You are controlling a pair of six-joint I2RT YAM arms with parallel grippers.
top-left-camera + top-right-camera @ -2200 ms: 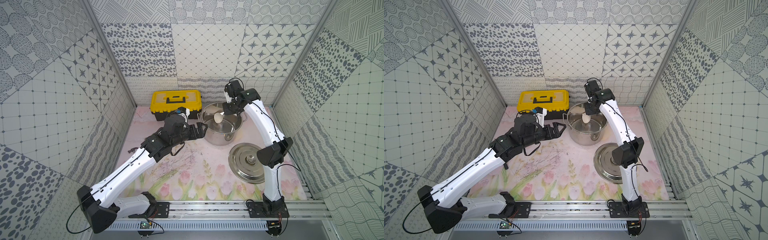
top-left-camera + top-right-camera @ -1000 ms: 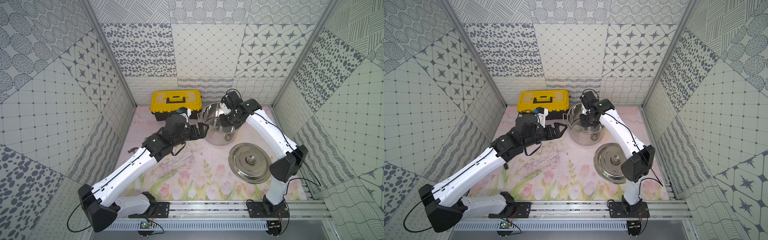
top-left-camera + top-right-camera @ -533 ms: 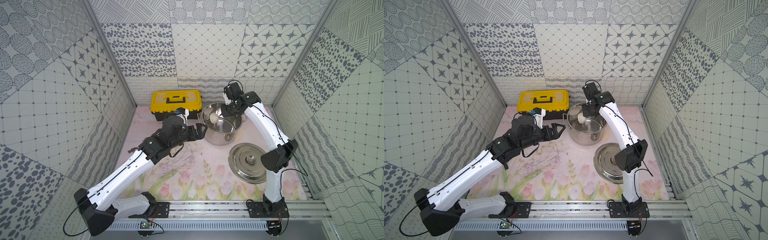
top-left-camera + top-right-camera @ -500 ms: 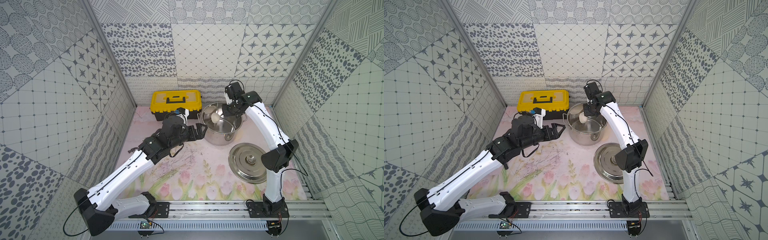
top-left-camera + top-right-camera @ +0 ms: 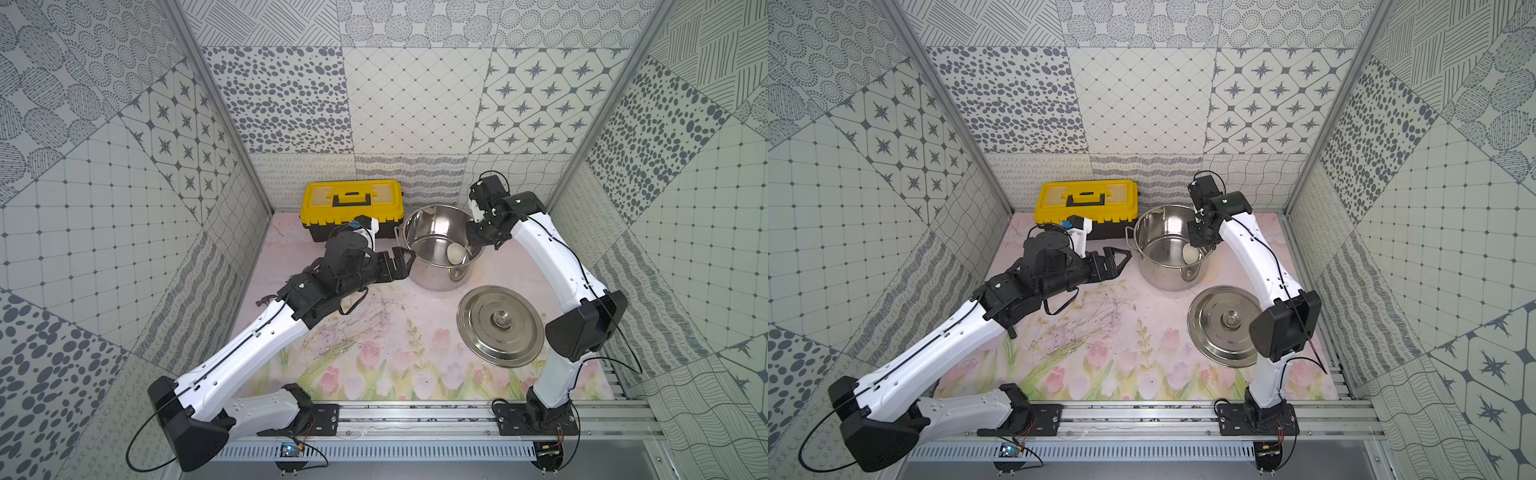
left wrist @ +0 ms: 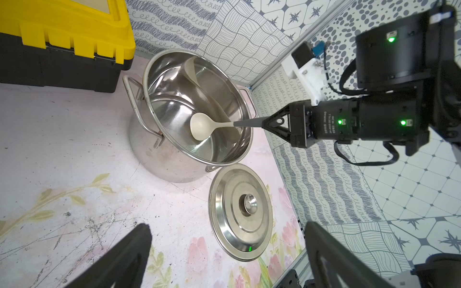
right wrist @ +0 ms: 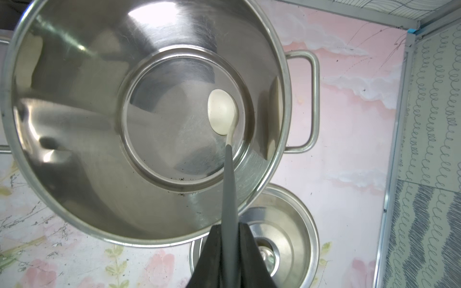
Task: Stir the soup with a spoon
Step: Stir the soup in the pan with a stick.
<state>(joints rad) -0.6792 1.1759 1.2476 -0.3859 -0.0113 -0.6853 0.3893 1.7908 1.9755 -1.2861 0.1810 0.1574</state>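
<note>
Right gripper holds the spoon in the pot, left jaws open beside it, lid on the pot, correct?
One slip: the lid lies flat on the mat beside the pot, not on it, as both top views show. Otherwise yes: right gripper shut on the spoon inside the pot, left gripper open beside it.

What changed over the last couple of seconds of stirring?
The right gripper, shut on the spoon throughout, swept it round inside the pot. The spoon's bowl went from the middle to the toolbox side and now sits toward the lid side. Nothing was grasped or released. The left gripper stays open beside the pot. Pot, lid and toolbox have not moved.
</note>
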